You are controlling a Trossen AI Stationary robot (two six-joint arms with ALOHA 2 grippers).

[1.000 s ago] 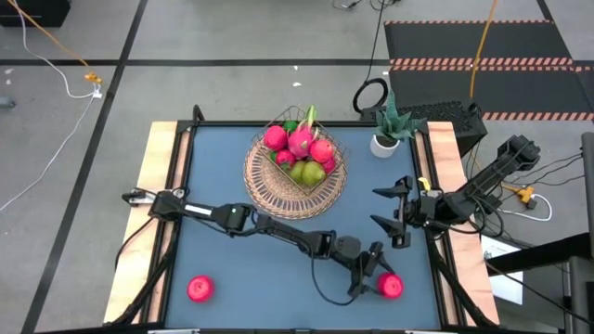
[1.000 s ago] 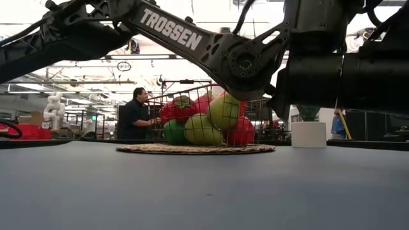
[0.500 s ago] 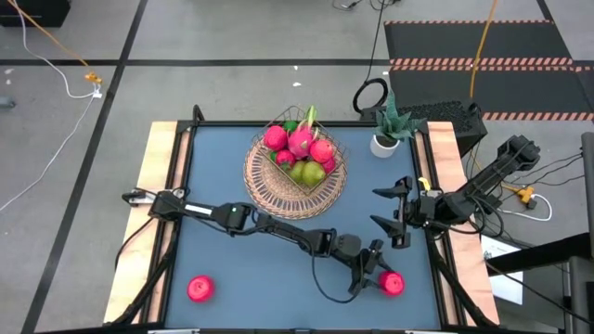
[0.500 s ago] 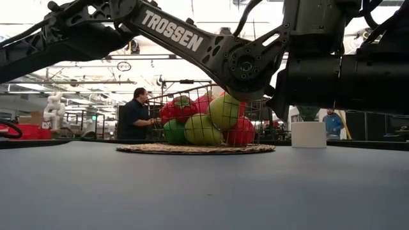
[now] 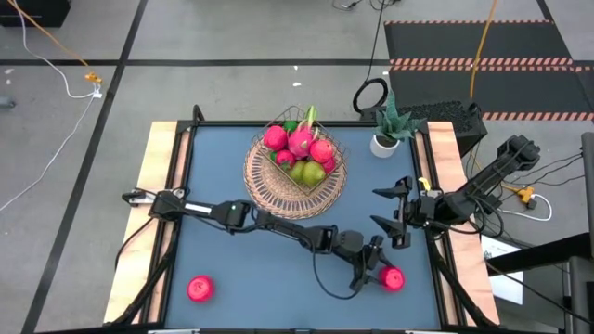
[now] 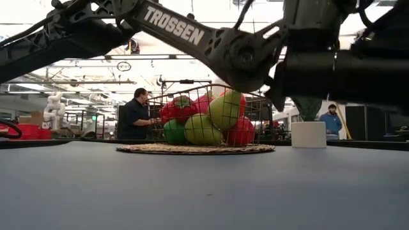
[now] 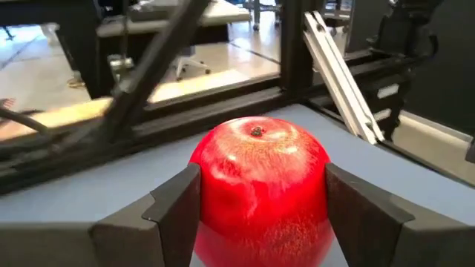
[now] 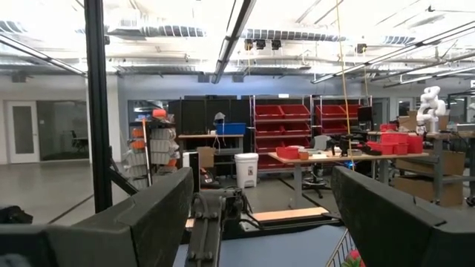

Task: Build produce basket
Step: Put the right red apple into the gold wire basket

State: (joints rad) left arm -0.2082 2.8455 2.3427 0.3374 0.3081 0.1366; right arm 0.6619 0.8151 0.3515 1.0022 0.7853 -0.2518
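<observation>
Red apple between the fingers of the left pincer

The left pincer (image 5: 374,272) is spread around the red apple (image 7: 260,185) at the counter's (image 5: 223,213) 5 o'clock; contact is unclear. The right pincer (image 5: 390,215) waits spread.

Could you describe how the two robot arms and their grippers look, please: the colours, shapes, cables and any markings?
Both arms are dark, almost black, built of slim links with round joints. The left arm bears white "TROSSEN" lettering, and a thin black cable loops beside it near the left gripper. The fingers are flat, angular, dark grey plates. The right gripper has the same two-pronged shape.
</observation>
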